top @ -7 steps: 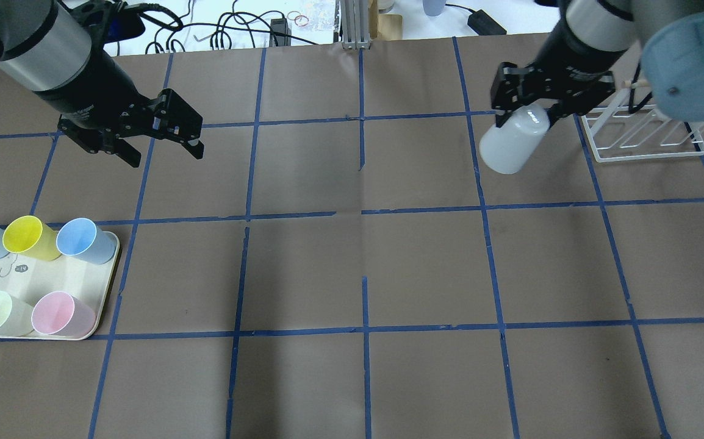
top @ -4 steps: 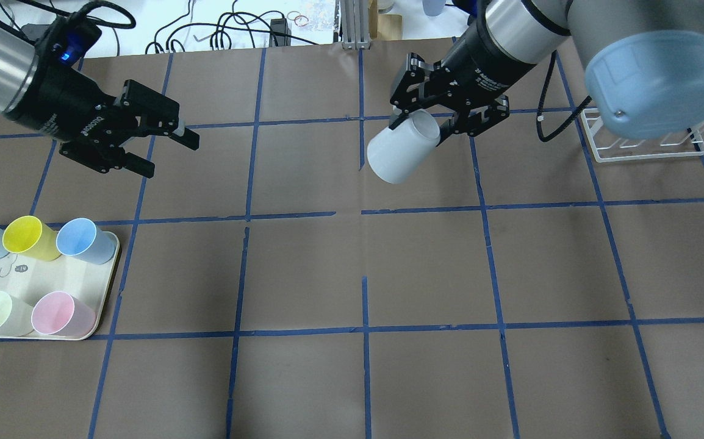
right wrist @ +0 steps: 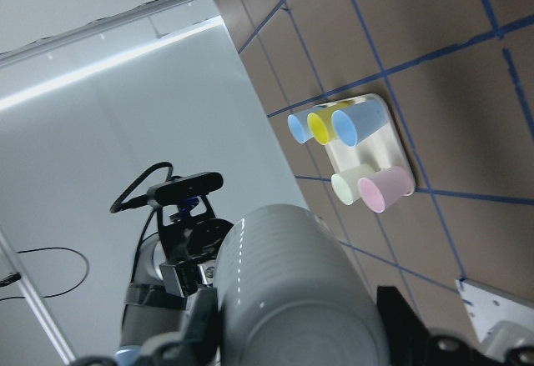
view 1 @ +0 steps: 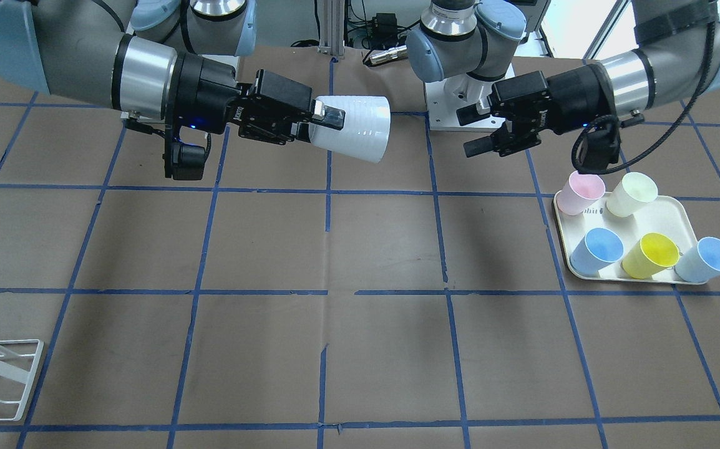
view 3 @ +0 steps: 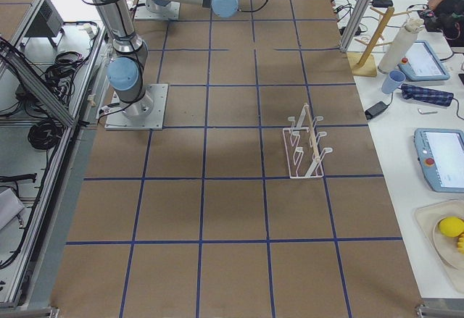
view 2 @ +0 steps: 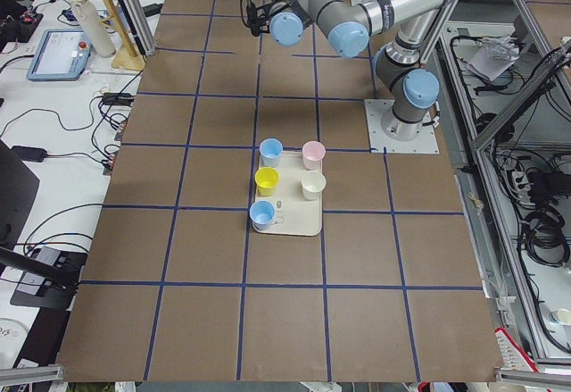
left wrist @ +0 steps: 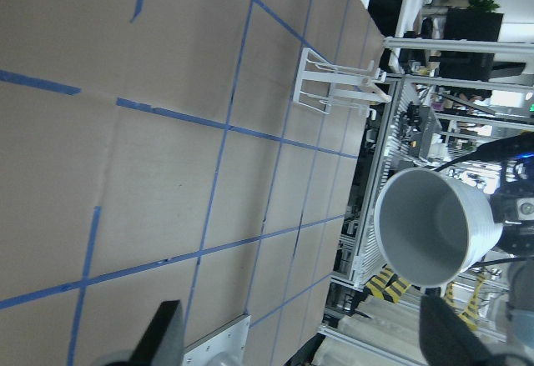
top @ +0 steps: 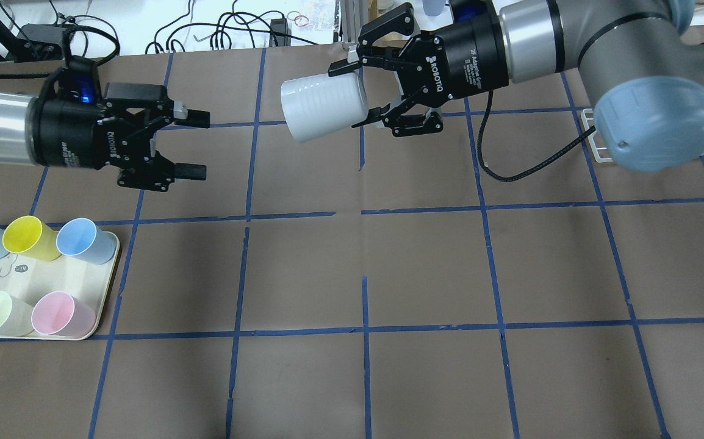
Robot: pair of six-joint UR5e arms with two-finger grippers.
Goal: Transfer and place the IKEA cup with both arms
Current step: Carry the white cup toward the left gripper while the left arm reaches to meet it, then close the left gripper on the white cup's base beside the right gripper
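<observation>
My right gripper (top: 355, 94) is shut on the base end of the pale-grey IKEA cup (top: 318, 110). It holds the cup on its side in the air over the back middle of the table, mouth towards the left arm. The cup also shows in the front view (view 1: 354, 128), with the right gripper (view 1: 325, 128) beside it. My left gripper (top: 199, 144) is open and empty, level with the cup and a short gap from its rim. It also shows in the front view (view 1: 467, 131). The left wrist view looks into the cup's mouth (left wrist: 434, 228).
A cream tray (top: 4, 274) at the front left holds several coloured cups: two light-blue, a yellow (top: 25, 236), a pale cream and a pink (top: 59, 314). A white wire rack (view 3: 304, 144) stands at the right, mostly behind the right arm's elbow in the overhead view.
The right arm has carried the cup left from beside the rack to the back middle and turned its mouth towards the left gripper. The left gripper has turned to point right, still open.
</observation>
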